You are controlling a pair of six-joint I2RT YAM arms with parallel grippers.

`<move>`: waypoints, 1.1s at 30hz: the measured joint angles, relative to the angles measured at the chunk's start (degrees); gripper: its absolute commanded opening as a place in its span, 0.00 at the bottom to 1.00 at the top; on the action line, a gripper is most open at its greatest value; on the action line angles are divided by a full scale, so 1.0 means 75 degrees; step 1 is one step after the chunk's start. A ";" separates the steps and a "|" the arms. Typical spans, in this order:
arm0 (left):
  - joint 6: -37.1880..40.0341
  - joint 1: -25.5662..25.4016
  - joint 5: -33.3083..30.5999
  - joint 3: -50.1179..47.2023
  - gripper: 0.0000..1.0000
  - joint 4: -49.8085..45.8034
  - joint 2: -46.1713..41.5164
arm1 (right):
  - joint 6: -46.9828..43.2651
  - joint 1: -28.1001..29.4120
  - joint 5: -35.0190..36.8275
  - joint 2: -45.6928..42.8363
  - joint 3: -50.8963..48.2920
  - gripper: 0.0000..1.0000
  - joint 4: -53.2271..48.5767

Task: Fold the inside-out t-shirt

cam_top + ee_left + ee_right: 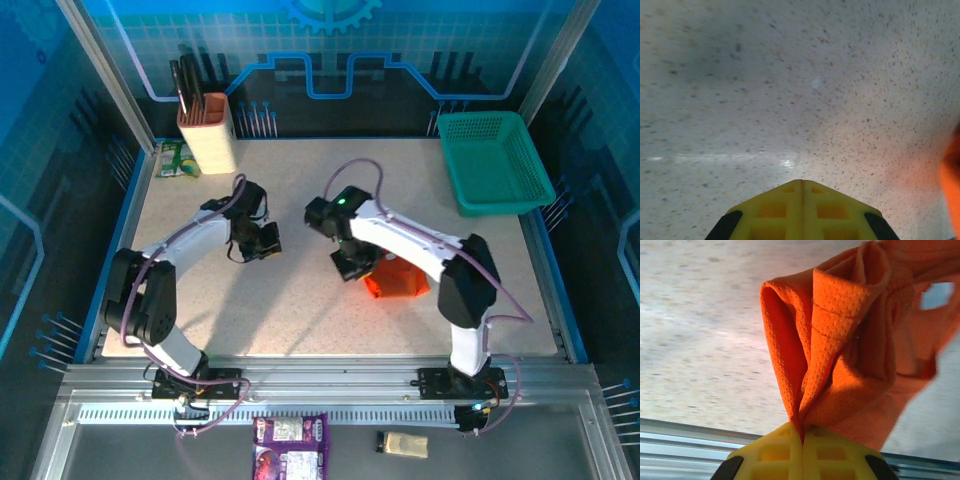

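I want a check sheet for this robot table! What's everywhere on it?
Surface: speckled table, no spills seen.
Job's things: orange t-shirt, bunched and hanging from the right gripper, not folded.
Clutter: teal basket far right; beige holder with dark handles far left, green packet beside it.
Grippers: left gripper shut, empty, over bare table; right gripper shut on the t-shirt.
Cables: purple cables loop along both arms.
Surroundings: blue walls; purple packets on the front ledge.
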 measured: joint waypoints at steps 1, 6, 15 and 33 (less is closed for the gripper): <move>0.0073 0.0154 0.0006 -0.0096 0.03 -0.0003 -0.0128 | 0.0184 0.0102 -0.0227 0.0221 0.0000 0.00 0.0265; 0.0289 0.0694 0.0020 -0.0472 0.04 -0.0009 -0.0627 | 0.0968 0.0221 -0.1116 0.1090 0.0000 0.00 0.2005; 0.0303 0.0702 0.0370 -0.0863 0.09 0.0006 -0.1244 | 0.1370 0.0236 -0.1871 0.2317 0.1125 0.41 0.4016; -0.0615 -0.2314 0.0256 -0.0114 0.05 0.0796 0.0580 | 0.0962 -0.2381 -0.3620 -0.2704 -0.4409 0.46 0.6111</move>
